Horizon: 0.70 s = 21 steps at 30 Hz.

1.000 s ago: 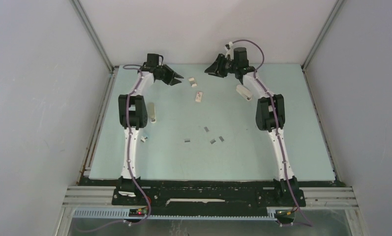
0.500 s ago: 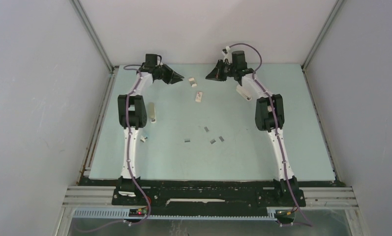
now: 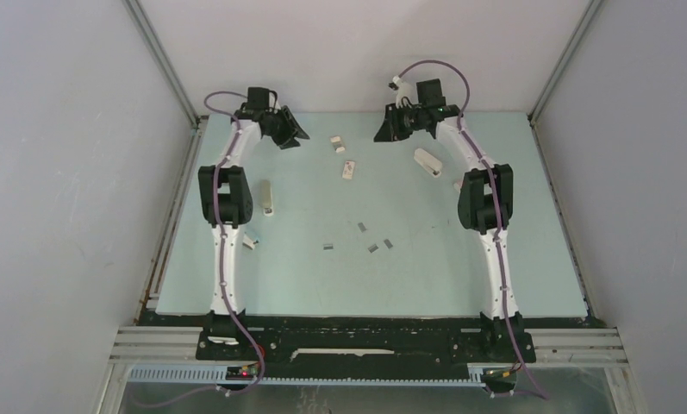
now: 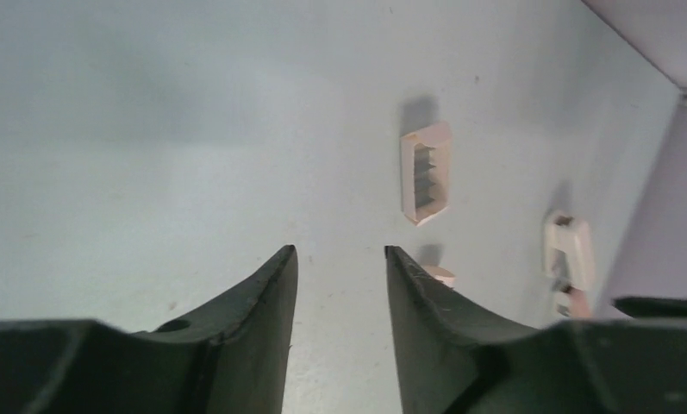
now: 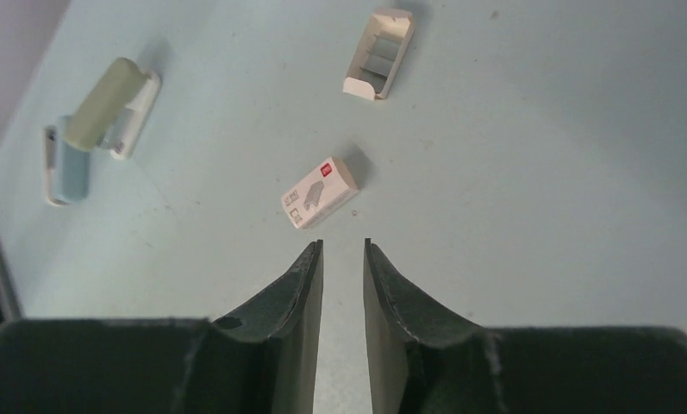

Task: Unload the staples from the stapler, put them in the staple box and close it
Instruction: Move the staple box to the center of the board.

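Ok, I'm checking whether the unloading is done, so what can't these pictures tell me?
The staples, top view: tiny grey flecks, too small to count surely.
The stapler, top view: too small to see whether its magazine is empty.
A pale item, top view: partly hidden by the left arm.
A pale piece, left wrist view: mostly behind a finger of the left gripper.

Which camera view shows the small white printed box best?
Right wrist: the printed box lies whole, close ahead of the right end effector, its label visible. Top external shows a small white patch; left wrist shows a corner, mostly hidden.
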Each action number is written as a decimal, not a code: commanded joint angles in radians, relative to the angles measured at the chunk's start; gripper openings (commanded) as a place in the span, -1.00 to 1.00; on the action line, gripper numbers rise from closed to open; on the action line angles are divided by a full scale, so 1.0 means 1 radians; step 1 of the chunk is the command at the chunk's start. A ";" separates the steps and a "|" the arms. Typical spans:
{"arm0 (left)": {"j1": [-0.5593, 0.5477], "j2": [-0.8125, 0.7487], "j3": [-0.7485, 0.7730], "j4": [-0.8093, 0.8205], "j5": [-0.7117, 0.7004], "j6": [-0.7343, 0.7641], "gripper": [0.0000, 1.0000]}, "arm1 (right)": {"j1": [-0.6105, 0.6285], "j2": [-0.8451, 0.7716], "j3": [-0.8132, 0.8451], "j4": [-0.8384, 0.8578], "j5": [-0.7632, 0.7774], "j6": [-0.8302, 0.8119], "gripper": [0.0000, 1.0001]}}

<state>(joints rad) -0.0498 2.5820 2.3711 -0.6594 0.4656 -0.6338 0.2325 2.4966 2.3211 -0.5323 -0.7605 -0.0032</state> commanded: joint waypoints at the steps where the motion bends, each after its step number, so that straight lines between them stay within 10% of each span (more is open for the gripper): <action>1: -0.011 -0.180 -0.013 -0.043 -0.216 0.292 0.07 | 0.011 -0.133 0.000 -0.124 0.117 -0.266 -0.33; 8: -0.068 -0.206 -0.043 0.124 -0.242 0.601 0.65 | 0.009 -0.182 -0.029 -0.171 0.199 -0.362 -0.27; 21: -0.155 -0.181 -0.142 0.328 -0.288 1.258 0.80 | -0.025 -0.192 -0.034 -0.186 0.205 -0.317 -0.29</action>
<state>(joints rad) -0.1665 2.4145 2.2284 -0.4225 0.2340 0.3637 0.2283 2.3608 2.2784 -0.7113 -0.5388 -0.3336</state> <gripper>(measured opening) 0.891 0.359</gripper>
